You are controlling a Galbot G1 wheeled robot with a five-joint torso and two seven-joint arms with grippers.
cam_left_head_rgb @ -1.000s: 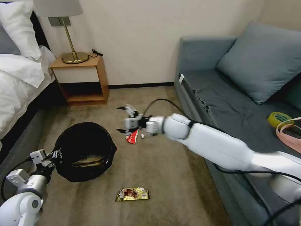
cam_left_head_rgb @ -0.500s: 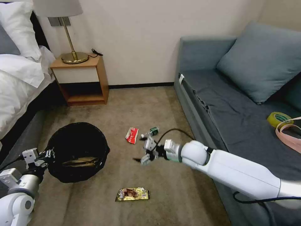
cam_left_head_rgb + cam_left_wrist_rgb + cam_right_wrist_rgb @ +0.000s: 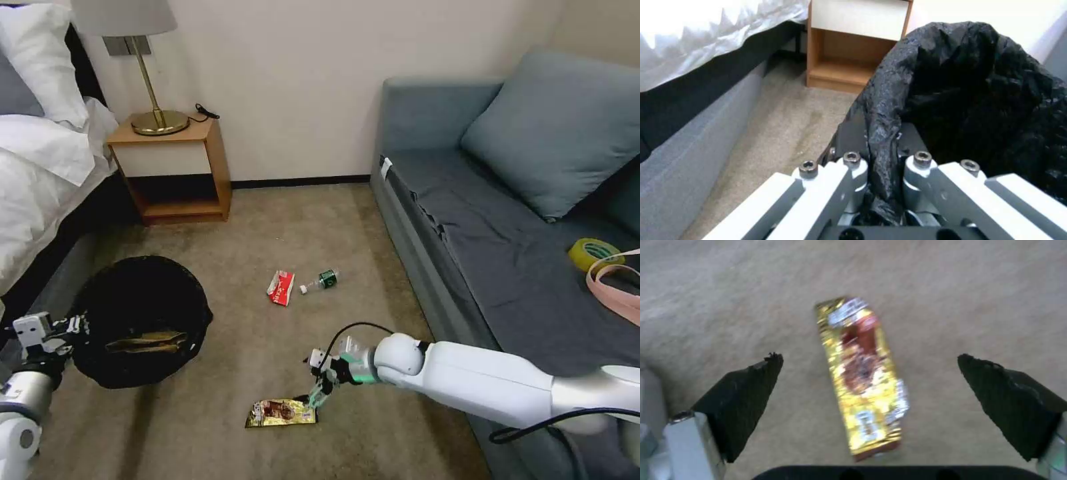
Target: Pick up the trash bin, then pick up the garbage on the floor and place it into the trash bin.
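Right gripper (image 3: 315, 393), fingers spread wide, hangs directly over one gold snack wrapper (image 3: 281, 413) on the carpet. Beyond it lie one red-and-white packet (image 3: 281, 287) and one small bottle (image 3: 321, 281). Left gripper (image 3: 75, 327) is clamped on the trash bin (image 3: 137, 320) rim; one brown bag (image 3: 145, 342) lies inside. Half a second ago the right gripper was beside the bottle; it has since dropped toward the wrapper.
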